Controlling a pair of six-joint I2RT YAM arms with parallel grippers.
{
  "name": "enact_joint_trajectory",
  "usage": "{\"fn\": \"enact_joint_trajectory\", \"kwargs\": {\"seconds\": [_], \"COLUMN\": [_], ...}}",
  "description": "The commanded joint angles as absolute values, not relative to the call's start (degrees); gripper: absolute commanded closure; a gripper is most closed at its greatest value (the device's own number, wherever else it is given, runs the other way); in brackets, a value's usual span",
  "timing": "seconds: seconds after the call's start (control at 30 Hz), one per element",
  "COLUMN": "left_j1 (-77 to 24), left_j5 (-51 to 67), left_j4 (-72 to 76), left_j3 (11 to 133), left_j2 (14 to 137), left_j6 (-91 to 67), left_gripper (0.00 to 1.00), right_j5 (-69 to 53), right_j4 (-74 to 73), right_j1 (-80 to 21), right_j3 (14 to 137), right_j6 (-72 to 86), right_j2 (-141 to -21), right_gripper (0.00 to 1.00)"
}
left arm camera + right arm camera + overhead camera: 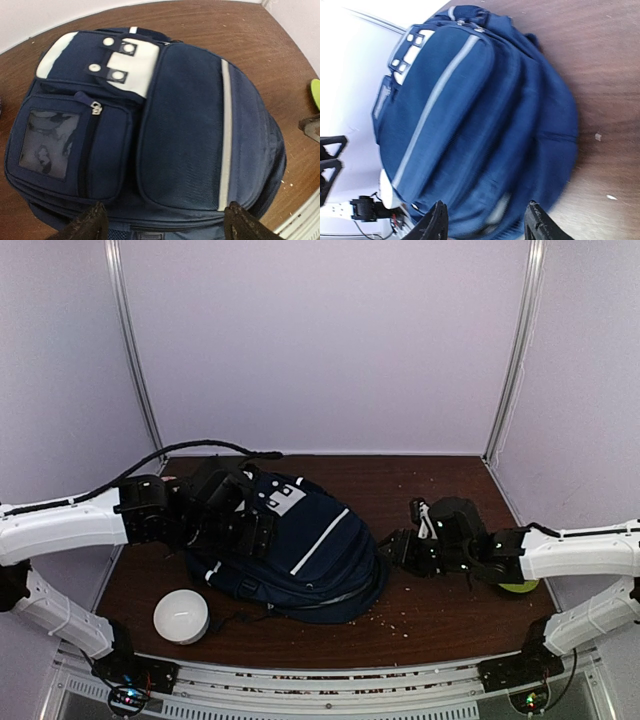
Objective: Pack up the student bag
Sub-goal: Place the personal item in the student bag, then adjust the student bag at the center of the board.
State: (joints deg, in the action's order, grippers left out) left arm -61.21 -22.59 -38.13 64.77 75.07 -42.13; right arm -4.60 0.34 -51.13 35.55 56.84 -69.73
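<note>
Surface (440, 615) bears the student bag (300, 540) at centre, front-up and apparently closed, flanked by both arms, probably for opening. Left arm (60, 525) reaches low over its pocket end, right arm (580, 552) toward its rounded edge; left jaws wide apart, right jaws parted, both empty.

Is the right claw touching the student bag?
Cannot tell. In the top view the right claw sits at the edge of the student bag, dark on dark; the wrist view is blurred.

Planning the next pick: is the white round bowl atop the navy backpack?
No, the white round bowl sits on the brown table beside the navy fabric backpack.
</note>
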Motion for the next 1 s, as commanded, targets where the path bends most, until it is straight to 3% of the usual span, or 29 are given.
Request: {"fn": "enact_joint_trajectory", "kwargs": {"seconds": [0.0,0.37,0.43,0.53,0.6,0.83,0.97], "left_j1": [-57.9,-49.4,-48.9,-48.3,-48.2,-48.2,-48.3], "left_j5": [-26.8,-24.2,-24.1,-22.5,-20.6,-13.1,-8.8], "left_j4": [-35.5,-29.3,-28.7,-26.6,-24.5,-16.8,-10.1], "left_j3": [62.9,51.8,50.9,49.3,48.6,48.2,48.7], "left_j2": [73.5,68.5,68.4,68.5,69.2,73.2,74.6], "left_j6": [-46.6,-52.3,-52.3,-52.2,-51.6,-50.4,-49.8], "left_gripper": [0.18,0.26,0.27,0.31,0.34,0.5,0.54], "right_j5": [-7.0,-6.0,-6.3,-5.3,-3.4,9.3,14.9], "right_j4": [1.5,-4.1,-4.8,-5.5,-7.4,-23.2,-21.5], "right_j1": [-51.5,-51.3,-51.4,-51.3,-51.4,-51.0,-50.7], "right_j3": [40.7,46.8,48.1,49.5,51.3,67.1,69.0], "right_j6": [60.0,59.3,58.3,55.6,51.2,27.6,19.7], "right_j2": [-75.6,-85.9,-86.4,-85.6,-83.9,-80.1,-76.6], "right_gripper": [0.49,0.62,0.71,0.93,1.0,1.0,1.0]}}
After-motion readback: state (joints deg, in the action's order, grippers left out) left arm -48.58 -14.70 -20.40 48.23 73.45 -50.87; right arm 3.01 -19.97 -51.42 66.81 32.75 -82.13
